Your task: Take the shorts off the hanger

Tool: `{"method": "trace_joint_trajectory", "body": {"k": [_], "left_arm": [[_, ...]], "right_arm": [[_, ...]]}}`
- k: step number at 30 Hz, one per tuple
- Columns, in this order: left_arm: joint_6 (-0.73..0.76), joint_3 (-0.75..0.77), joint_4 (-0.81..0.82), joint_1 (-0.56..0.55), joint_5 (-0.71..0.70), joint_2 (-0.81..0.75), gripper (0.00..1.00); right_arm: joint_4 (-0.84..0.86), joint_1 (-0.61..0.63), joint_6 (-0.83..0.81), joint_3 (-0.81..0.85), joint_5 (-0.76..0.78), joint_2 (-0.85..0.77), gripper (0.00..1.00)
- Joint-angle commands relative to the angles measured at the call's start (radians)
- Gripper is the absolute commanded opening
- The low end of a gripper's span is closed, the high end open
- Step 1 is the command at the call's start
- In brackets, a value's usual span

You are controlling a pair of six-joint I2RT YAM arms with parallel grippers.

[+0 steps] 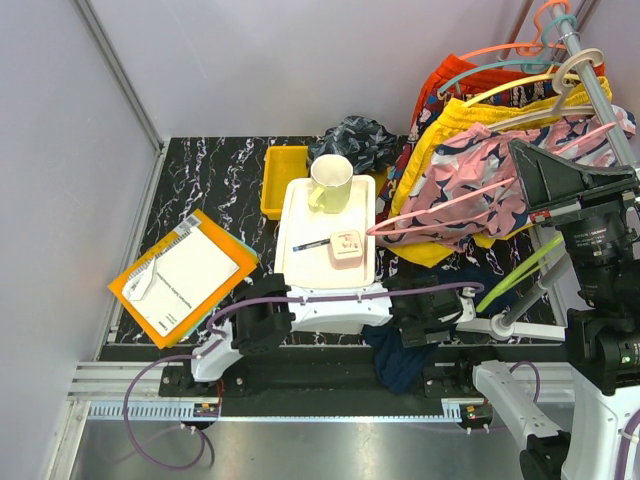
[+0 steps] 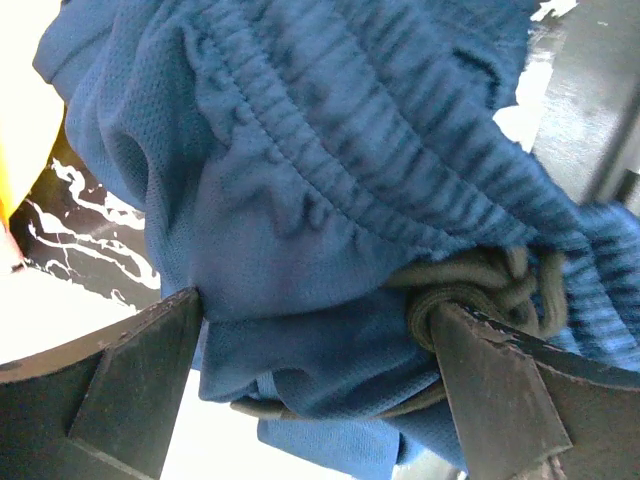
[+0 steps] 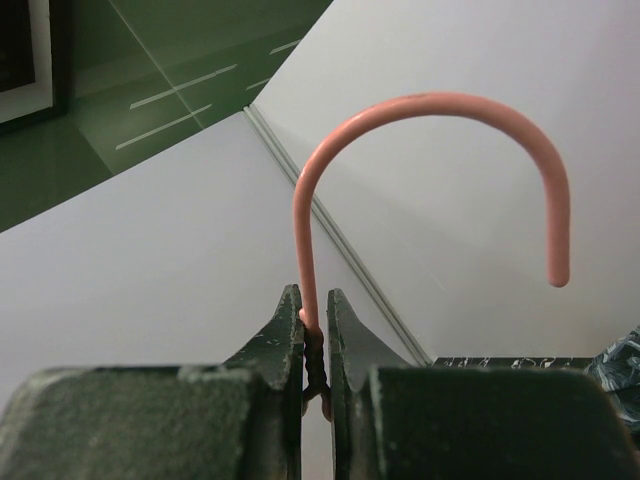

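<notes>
Marbled table (image 1: pixel 200 170), navy shorts (image 1: pixel 395 362) half-hidden

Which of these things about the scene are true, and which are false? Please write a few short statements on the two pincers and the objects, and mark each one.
1. The right pincer is shut on the pink hanger. True.
2. The left pincer is shut. False: it is open, with the navy shorts between its fingers.
3. A mug stands on the white tray. True.
4. The hook of the pink hanger hangs on a rail. False: in the right wrist view the hook is free in the air and touches nothing.
</notes>
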Motion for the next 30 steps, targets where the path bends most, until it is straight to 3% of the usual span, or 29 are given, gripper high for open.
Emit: {"method": "trace_joint_trajectory", "body": {"k": [1, 13, 14, 17, 18, 21, 22, 30], "left_arm": [[0.056, 0.062, -0.055, 0.004, 0.074, 0.02, 0.99], [0.084, 0.16, -0.111, 0.059, 0.134, 0.179, 0.98], [0.081, 0.168, -0.118, 0.059, 0.152, 0.185, 0.94], [0.064, 0.171, -0.124, 0.05, 0.159, 0.186, 0.55], [0.064, 0.169, -0.127, 0.041, 0.157, 0.181, 0.38], [0.052, 0.168, -0.13, 0.018, 0.132, 0.155, 0.17], [0.045, 0.169, -0.131, 0.014, 0.12, 0.144, 0.03], [-0.036, 0.175, -0.138, 0.002, 0.03, -0.072, 0.0]], "right_arm": [[0.042, -0.003, -0.012, 0.017, 0.02, 0.006, 0.0], [0.042, -0.003, -0.01, 0.016, 0.02, -0.004, 0.0], [0.04, -0.001, -0.01, 0.016, 0.02, -0.004, 0.0], [0.04, -0.001, -0.012, 0.016, 0.025, -0.007, 0.0], [0.04, -0.001, -0.013, 0.014, 0.028, -0.008, 0.0], [0.04, -0.001, -0.013, 0.016, 0.031, -0.011, 0.0], [0.042, -0.001, -0.013, 0.016, 0.029, -0.01, 0.0], [0.04, -0.003, -0.005, 0.026, 0.031, -0.011, 0.0]]}}
